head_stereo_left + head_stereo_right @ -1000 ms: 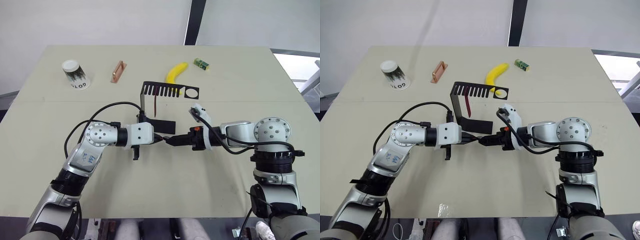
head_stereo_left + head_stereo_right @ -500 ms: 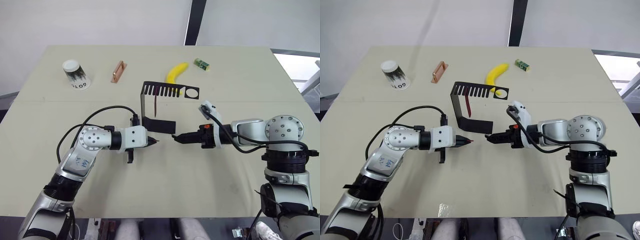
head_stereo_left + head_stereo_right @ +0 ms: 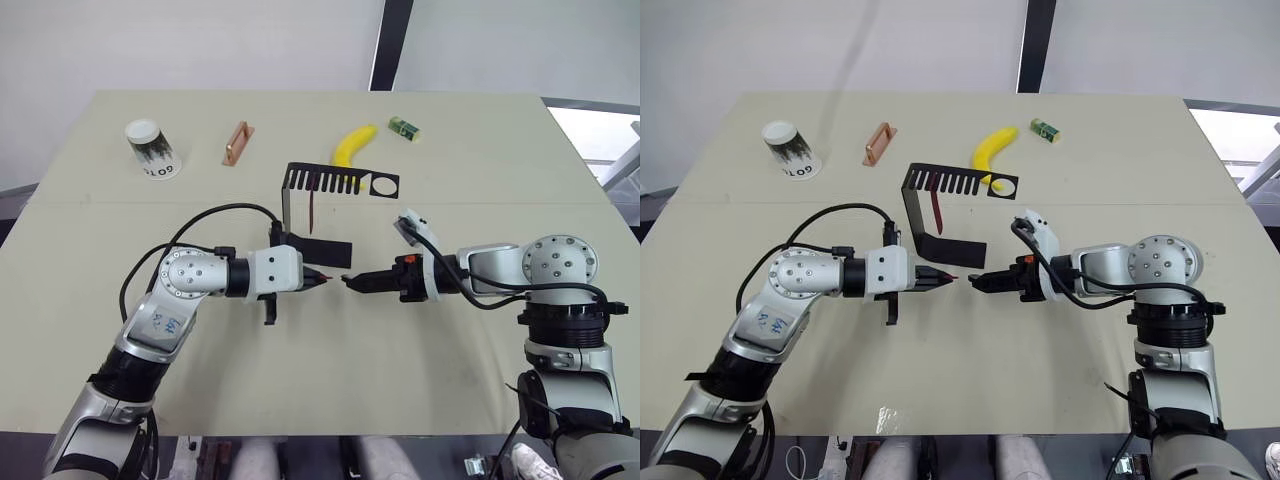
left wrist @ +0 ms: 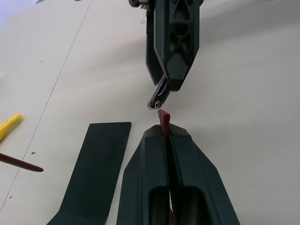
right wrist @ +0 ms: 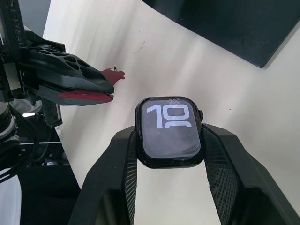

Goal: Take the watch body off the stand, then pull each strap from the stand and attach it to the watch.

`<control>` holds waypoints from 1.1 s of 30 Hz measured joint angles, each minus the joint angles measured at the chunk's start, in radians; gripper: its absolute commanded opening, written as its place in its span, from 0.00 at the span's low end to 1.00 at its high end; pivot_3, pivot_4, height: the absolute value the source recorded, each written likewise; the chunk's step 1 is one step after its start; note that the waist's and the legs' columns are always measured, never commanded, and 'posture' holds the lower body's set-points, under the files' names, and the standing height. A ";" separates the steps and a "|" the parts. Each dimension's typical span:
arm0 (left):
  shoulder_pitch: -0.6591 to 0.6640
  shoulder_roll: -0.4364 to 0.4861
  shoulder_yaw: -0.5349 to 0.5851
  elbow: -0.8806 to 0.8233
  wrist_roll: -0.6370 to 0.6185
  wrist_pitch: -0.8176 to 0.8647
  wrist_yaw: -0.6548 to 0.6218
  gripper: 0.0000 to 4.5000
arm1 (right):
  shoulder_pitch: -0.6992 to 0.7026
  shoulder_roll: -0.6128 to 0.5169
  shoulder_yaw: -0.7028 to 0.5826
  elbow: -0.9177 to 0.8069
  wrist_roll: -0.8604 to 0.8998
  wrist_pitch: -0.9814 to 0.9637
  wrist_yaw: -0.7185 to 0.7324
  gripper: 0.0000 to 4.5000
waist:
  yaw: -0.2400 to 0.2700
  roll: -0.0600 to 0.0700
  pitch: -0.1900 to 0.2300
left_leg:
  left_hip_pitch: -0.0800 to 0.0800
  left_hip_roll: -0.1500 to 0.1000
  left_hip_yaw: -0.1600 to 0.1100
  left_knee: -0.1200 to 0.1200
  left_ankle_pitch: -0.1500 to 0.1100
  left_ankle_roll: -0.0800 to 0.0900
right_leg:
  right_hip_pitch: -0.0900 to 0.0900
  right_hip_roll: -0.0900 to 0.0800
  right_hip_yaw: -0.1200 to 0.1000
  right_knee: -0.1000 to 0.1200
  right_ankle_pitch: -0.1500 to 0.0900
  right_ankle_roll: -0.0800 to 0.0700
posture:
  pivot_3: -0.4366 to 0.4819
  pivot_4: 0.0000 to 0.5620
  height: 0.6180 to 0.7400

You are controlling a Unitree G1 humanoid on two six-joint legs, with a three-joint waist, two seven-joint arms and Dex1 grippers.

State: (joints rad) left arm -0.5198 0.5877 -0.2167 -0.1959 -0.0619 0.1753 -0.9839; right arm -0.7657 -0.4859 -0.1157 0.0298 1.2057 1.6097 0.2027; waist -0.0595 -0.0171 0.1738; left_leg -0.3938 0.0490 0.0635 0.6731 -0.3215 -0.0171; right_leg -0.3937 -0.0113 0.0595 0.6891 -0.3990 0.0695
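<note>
My right gripper (image 5: pixel 169 136) is shut on the watch body (image 5: pixel 169 130), a small black case whose screen shows light digits. My left gripper (image 3: pixel 312 277) is shut on a dark red strap (image 4: pixel 164 119), whose tip pokes out past the fingers. The strap tip points at the watch body (image 3: pixel 348 281) with a small gap between them, just in front of the stand's base. The black stand (image 3: pixel 340 181) is behind both grippers. Another dark red strap (image 3: pixel 312 208) hangs from a slot in its top shelf.
Along the far side of the table lie a paper cup (image 3: pixel 150 148), a copper-coloured handle (image 3: pixel 236 142), a banana (image 3: pixel 352 146) and a small green block (image 3: pixel 403 127). The stand's flat base (image 3: pixel 325 252) lies close behind the grippers.
A second ago the two grippers met tip to tip, then drew apart. Now the left one has moved right again with the strap, narrowing the gap to the watch body.
</note>
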 measured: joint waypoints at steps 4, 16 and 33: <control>-0.019 -0.014 -0.007 0.001 0.000 -0.001 0.001 0.00 | 0.000 0.002 0.000 0.000 0.012 0.000 0.000 0.34 | 0.000 0.000 0.000 | 0.000 0.000 0.000 0.000 0.000 0.000 | 0.000 0.000 0.000 0.000 0.000 0.000 | 0.48 0.27 1.00; -0.016 -0.007 -0.020 0.013 0.007 -0.017 0.000 0.00 | -0.001 0.011 0.000 0.001 0.043 0.000 -0.002 0.34 | -0.001 0.000 0.000 | 0.000 0.000 0.000 0.001 0.000 0.000 | 0.000 0.000 0.000 0.000 0.000 0.000 | 0.48 0.27 1.00; -0.015 0.010 -0.020 0.017 0.010 -0.026 -0.001 0.00 | -0.001 0.011 0.000 0.005 0.046 0.000 -0.003 0.34 | 0.000 0.000 0.000 | 0.000 0.000 0.000 0.001 0.000 0.000 | 0.000 0.000 0.000 0.000 0.000 0.000 | 0.48 0.27 1.00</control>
State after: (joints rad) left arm -0.5352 0.5972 -0.2371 -0.1792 -0.0524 0.1488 -0.9848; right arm -0.7663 -0.4750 -0.1154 0.0343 1.2518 1.6098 0.2001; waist -0.0599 -0.0171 0.1737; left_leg -0.3941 0.0491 0.0633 0.6739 -0.3215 -0.0170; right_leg -0.3937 -0.0110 0.0595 0.6893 -0.3990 0.0695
